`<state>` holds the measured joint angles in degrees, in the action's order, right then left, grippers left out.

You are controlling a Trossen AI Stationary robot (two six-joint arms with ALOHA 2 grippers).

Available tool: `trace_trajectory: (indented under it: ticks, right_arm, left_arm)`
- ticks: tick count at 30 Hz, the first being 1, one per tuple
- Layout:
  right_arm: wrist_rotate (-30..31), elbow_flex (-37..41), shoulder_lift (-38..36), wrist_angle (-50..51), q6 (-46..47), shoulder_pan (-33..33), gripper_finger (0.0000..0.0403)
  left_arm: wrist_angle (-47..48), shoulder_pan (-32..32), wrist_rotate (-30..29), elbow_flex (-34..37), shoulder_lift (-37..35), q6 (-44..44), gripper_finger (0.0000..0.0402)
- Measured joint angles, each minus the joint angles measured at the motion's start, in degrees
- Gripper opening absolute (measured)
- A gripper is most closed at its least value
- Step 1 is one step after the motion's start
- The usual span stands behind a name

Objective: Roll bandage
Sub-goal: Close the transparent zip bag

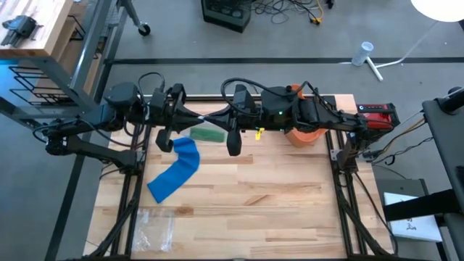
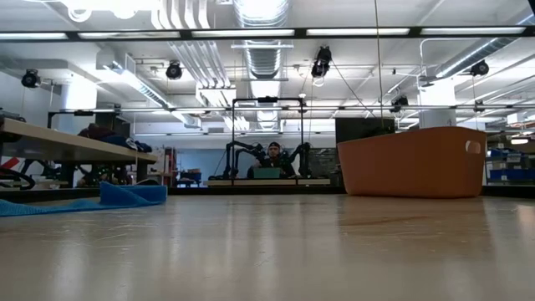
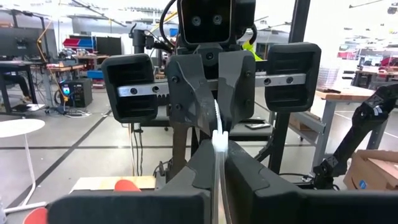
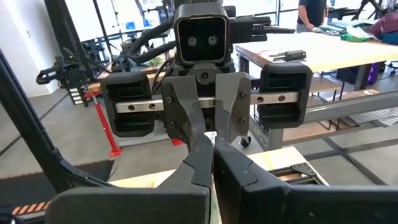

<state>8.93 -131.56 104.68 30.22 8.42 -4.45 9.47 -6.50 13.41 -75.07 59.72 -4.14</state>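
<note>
The desk [image 1: 275, 196] is mostly bare wood. Most of its right half and the near middle lie open, with room to move right up to the near edge. Dark frame rails run down the left and right edges.

A blue bandage [image 1: 176, 171] lies flat on the left half, stretched slantwise from near the far edge toward the left edge, partly unrolled. In the low view it shows as a low blue strip on the left. Just beyond its far end a green pad [image 1: 206, 135] hangs under the grippers, above the desk. A clear plastic wrapper [image 1: 156, 226] lies at the near left corner, close to the bandage.

An orange bin [image 2: 411, 160] stands at the far edge toward the right corner, partly under the right arm. I cannot tell what is in it.

Both arms reach in level along the far edge and meet nose to nose above it, near the middle. The left gripper [image 3: 219, 152] has its jaws pressed together on a thin white strip [image 3: 218, 142] that stands between them. The right gripper [image 4: 210, 148] faces it with jaws also pressed together. I cannot tell whether it pinches the same strip. Neither gripper touches the bandage.
</note>
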Motion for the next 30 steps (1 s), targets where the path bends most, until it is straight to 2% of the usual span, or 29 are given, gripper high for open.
trace_trajectory:
  ticks: [5, 18, 30]
  right_arm:
    - [-0.11, -0.93, -0.38, 2.11, -0.1, 0.0, 0.0]
    - [0.04, -1.88, -1.24, 3.78, -1.67, 0.0, 0.0]
    - [0.11, -2.17, -5.46, 3.62, -5.9, -0.02, 0.0]
  left_arm:
    - [0.25, -0.01, 0.01, 0.0, -0.06, 0.0, 0.0019]
    - [0.59, -0.02, 0.02, -0.02, -0.24, -0.02, 0.0019]
    - [2.05, -0.02, -0.36, -0.02, -1.18, -0.03, 0.0017]
